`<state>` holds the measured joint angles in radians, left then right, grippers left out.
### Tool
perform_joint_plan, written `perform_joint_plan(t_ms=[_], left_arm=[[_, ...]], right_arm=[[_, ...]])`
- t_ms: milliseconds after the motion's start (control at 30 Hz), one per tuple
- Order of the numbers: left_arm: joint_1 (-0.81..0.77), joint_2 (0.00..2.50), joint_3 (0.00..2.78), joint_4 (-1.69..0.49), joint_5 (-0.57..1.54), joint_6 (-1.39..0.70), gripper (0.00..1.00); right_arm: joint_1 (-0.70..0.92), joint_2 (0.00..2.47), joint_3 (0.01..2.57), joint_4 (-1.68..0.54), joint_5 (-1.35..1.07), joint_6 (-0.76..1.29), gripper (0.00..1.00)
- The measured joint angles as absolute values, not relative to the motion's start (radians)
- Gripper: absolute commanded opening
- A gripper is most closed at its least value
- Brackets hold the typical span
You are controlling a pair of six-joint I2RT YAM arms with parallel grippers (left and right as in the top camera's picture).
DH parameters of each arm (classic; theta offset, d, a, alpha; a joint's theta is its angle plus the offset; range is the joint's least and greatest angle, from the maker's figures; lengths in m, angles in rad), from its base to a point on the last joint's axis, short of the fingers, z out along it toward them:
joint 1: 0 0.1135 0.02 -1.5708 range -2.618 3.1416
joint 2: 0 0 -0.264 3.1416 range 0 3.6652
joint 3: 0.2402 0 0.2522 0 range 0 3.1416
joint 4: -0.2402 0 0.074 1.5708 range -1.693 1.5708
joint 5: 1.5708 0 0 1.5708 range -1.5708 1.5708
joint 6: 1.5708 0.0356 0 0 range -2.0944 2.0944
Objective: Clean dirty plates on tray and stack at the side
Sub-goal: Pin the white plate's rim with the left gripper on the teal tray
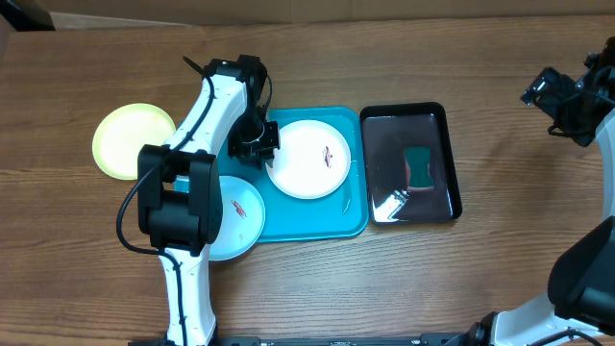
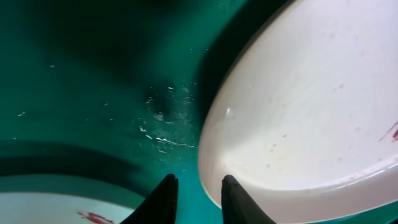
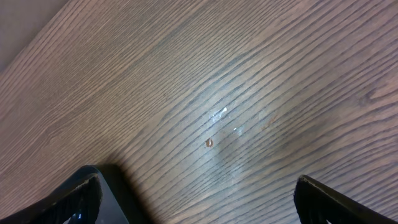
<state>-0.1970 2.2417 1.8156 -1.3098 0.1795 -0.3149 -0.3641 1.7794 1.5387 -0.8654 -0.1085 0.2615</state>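
Tray (image 1: 317, 223): turquoise plastic, rectangular w/ rounded corners & a raised rim. Its floor was smooth, w/ fine scratches and droplets showing in the L wrist view. White plate (image 1: 300, 171) lay flat inside it: round, smooth plastic, w/ a thin reddish-brown smear nr the centre plus faint specks. Light-blue plate (image 1: 242, 219), same round shape, sat at the tray's near-left corner, overlapping the rim and partly out over the table (image 1: 404, 279). It had a red smear too and was part hidden under the L arm. Yellow-green plate (image 1: 127, 142) lay on the table left of the tray, apart from the others.

L gripper (image 1: 255, 144) was low over the tray floor, just beside the white plate's left rim. Its black tapered fingertips (image 2: 166, 196) stood narrowly apart w/ tray floor and the plate's edge between them. One tip was at the plate's edge; couldn't tell if it touched. R gripper (image 3: 199, 190) hung far right over brown wood-grain tabletop, jaws spread wide, holding nothing.

Black tray (image 1: 384, 125), glossy, smaller, a rounded rectangle, sat just beside the turquoise tray's right side. It held a small green block (image 1: 419, 168) w/ a reddish edge.
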Motion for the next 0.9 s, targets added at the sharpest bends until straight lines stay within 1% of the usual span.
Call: perform_joint_plan(t_ms=[67,233,367,433,533,700,733,833,900], left_arm=[[-0.197,2.233,1.815,-1.310,0.159,-0.316,0.32],[-0.197,2.141,1.814,-1.329,0.134,-0.316,0.32],[-0.215,2.014,1.815,-1.363,0.107,-0.339,0.32],[-0.236,1.957,1.815,-1.381,0.080,-0.361,0.35],[-0.279,1.906,1.815,-1.402,0.031,-0.402,0.37],[-0.353,1.894,1.811,-1.391,-0.019,-0.456,0.39],[-0.365,1.894,1.805,-1.384,-0.030,-0.469,0.40],[-0.385,1.894,1.768,-1.341,-0.046,-0.496,0.54],[-0.386,1.894,1.714,-1.288,-0.055,-0.511,0.56]], right_arm=[[-0.364,1.779,1.539,-0.865,-0.108,0.262,1.00],[-0.364,1.779,1.539,-0.865,-0.108,0.261,1.00],[-0.364,1.779,1.539,-0.865,-0.108,0.262,1.00],[-0.364,1.779,1.539,-0.865,-0.108,0.262,1.00],[-0.364,1.779,1.539,-0.865,-0.108,0.262,1.00],[-0.364,1.779,1.539,-0.865,-0.108,0.262,1.00],[-0.364,1.779,1.539,-0.865,-0.108,0.261,1.00],[-0.364,1.779,1.539,-0.865,-0.108,0.262,1.00],[-0.364,1.779,1.539,-0.865,-0.109,0.262,1.00]])
